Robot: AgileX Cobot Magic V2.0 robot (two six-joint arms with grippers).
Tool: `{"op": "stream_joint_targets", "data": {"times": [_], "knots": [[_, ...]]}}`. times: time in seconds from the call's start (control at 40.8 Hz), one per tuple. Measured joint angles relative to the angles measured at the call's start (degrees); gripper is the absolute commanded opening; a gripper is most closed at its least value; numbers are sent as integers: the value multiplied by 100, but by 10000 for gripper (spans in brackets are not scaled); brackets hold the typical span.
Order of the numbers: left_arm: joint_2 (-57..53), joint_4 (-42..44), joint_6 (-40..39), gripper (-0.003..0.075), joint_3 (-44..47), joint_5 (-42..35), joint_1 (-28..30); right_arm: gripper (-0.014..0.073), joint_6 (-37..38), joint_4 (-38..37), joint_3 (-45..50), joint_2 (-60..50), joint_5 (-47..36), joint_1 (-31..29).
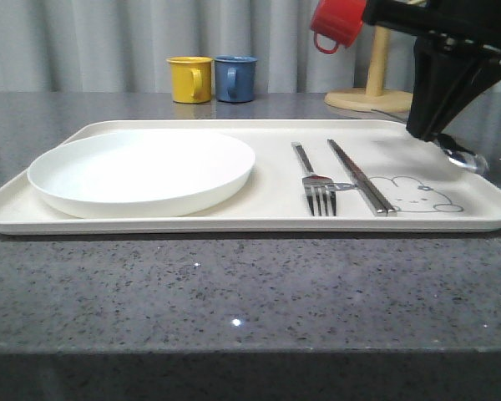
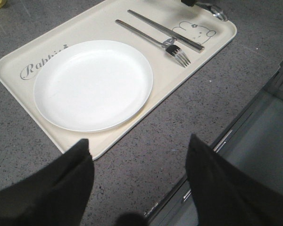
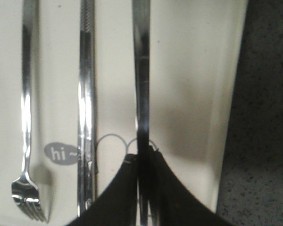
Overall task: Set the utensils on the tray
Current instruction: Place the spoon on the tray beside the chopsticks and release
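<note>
The cream tray [image 1: 259,219] lies across the grey table. On its left part rests the round white plate [image 1: 142,171]. The fork [image 1: 316,184] and the chopsticks [image 1: 361,177] lie side by side right of the middle, next to the rabbit drawing. My right gripper [image 1: 426,129] hangs over the tray's right end, shut on the spoon's handle [image 3: 141,84]; the spoon's bowl [image 1: 466,159] sticks out just above the tray rim. In the left wrist view my left gripper [image 2: 139,141] is open and holds nothing, above bare table near the tray's corner by the plate [image 2: 92,84].
A yellow mug [image 1: 189,79] and a blue mug [image 1: 235,78] stand behind the tray. A red mug [image 1: 336,23] hangs on a wooden stand [image 1: 376,83] at the back right. The table's front edge [image 2: 236,127] runs close to the left gripper.
</note>
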Motion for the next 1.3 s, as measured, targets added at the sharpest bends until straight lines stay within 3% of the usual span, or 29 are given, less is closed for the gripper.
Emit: {"op": "stream_joint_targets", "data": {"times": [0.245,0.417,0.515,0.883,1.055,1.301], "knots": [[0,0,0,410,0,0,0,35,285,-9,0,276,-175,0],[0,0,0,410,0,0,0,253,307,-37,0,411,-203,0],[0,0,0,410,0,0,0,323,283,-40,0,411,-203,0],[0,0,0,410,0,0,0,317,-809,-337,116,-750,-129,221],[0,0,0,410,0,0,0,317,-890,-873,771,-1814,-30,767],[0,0,0,410,0,0,0,317,-903,-971,1853,-3475,-16,1223]]}}
